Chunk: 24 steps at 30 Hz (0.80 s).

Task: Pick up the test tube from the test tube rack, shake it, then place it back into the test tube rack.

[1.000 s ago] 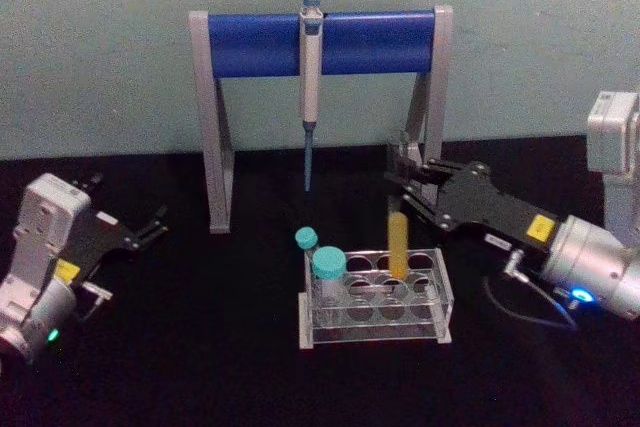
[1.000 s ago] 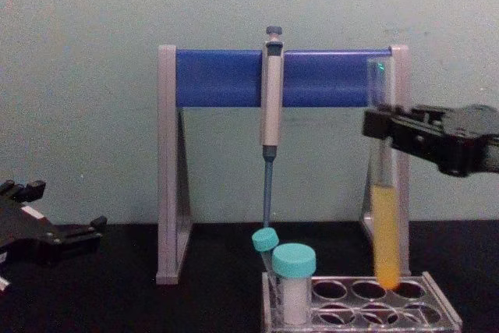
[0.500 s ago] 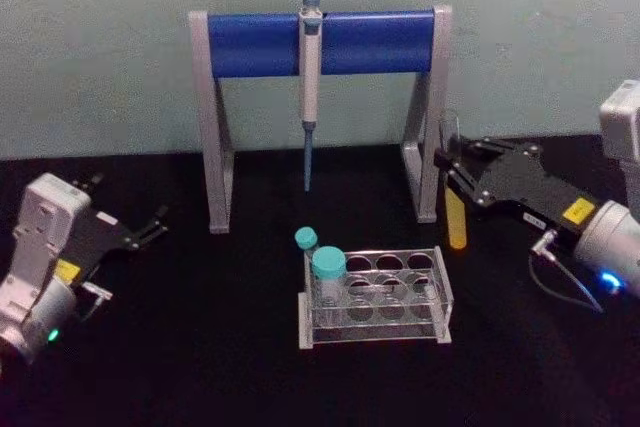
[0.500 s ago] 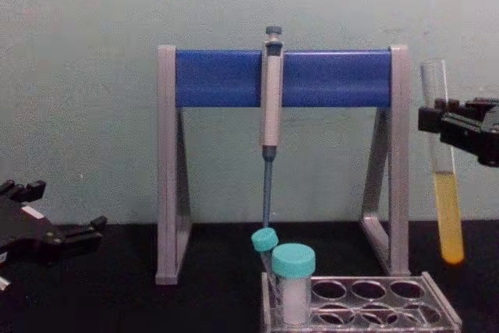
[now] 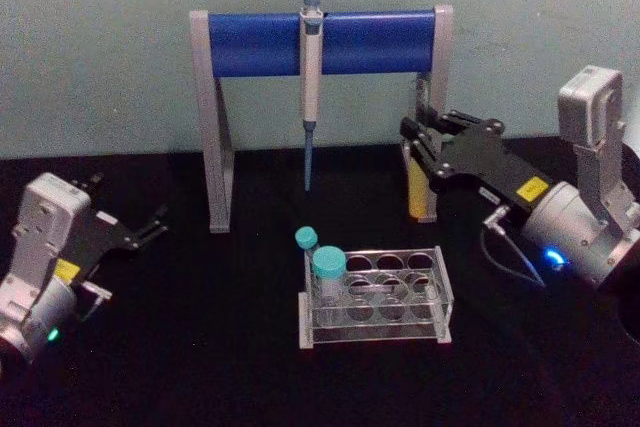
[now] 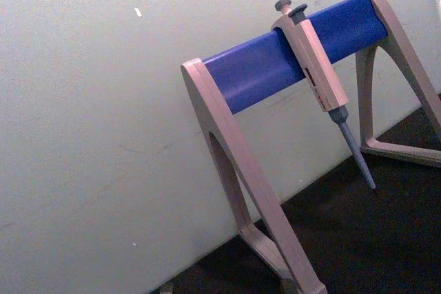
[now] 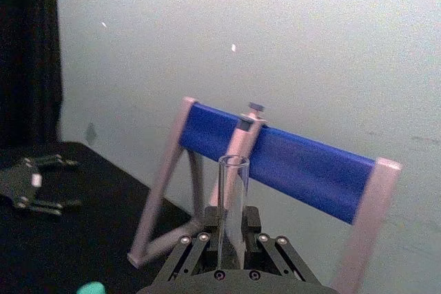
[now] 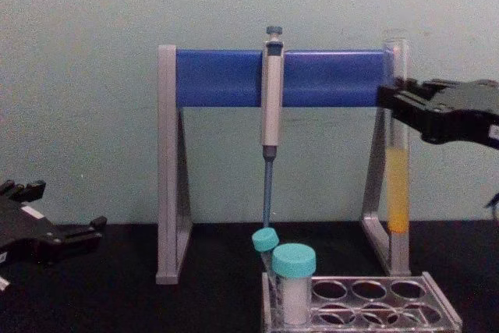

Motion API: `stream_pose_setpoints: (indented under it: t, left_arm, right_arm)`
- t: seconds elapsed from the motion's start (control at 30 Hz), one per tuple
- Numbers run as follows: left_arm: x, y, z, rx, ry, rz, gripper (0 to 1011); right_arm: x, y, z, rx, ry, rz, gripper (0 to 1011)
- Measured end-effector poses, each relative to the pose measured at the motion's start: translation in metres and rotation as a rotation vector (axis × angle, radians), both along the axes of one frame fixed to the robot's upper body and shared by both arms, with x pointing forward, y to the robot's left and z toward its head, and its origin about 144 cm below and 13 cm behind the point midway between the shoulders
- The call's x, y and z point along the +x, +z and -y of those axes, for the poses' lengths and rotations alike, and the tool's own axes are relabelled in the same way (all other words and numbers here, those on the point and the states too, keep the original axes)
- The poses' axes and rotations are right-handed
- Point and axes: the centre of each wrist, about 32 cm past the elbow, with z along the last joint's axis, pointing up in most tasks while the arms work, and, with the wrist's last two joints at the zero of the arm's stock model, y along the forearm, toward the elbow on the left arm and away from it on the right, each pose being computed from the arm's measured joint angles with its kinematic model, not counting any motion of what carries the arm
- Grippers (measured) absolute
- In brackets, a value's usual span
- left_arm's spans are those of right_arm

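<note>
Right gripper [image 5: 419, 150] is clamped on the test tube [image 8: 398, 193], fingers closed on the clear upper half. Tube is upright, in the air, out of the test tube rack [image 5: 443, 299].

Chest view gives the height. Tube's round bottom sits well above the rack's top, w/ yellow-orange liq. in the lower part, below the fingers. The top end pokes up past the blue bar of the pipette stand [image 5: 215, 117], and the tube lines up w/ the stand's right leg.

Head view gives the layout instead. Tube is beyond the rack's far right corner, over by that right leg, not above any hole. Right wrist view adds the tube's open, uncapped mouth rising btwn the two fingers, stand behind it.

Rack sits on the black table [image 5: 200, 367] in front of the stand. A teal-capped white vial [image 5: 328, 265] and a slim teal-capped tube [image 5: 306, 238] stand at its left end.

Pipette [image 5: 310, 67] hangs from the bar mid-span, tip down. Left wrist view has it and the stand at a tilt against the wall.

Left gripper [image 5: 152, 227] is idle, low at the table's left, well apart from the rack, fingers spread, holding nothing.
</note>
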Motion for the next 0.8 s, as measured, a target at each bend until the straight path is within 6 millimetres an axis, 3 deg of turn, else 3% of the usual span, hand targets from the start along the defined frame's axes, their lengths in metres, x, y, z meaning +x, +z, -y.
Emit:
stream_pose_setpoints:
  t: [0.3, 0.8]
  left_arm:
    - [0.0, 0.0, 0.0, 0.0, 0.0, 0.0, 1001]
    - [0.0, 0.0, 0.0, 0.0, 0.0, 0.0, 1001]
  right_arm:
    - [0.008, -0.004, -0.008, 0.124, 0.13, -0.046, 229]
    - [-0.011, 0.001, 0.021, 0.145, 0.249, -0.136, 229]
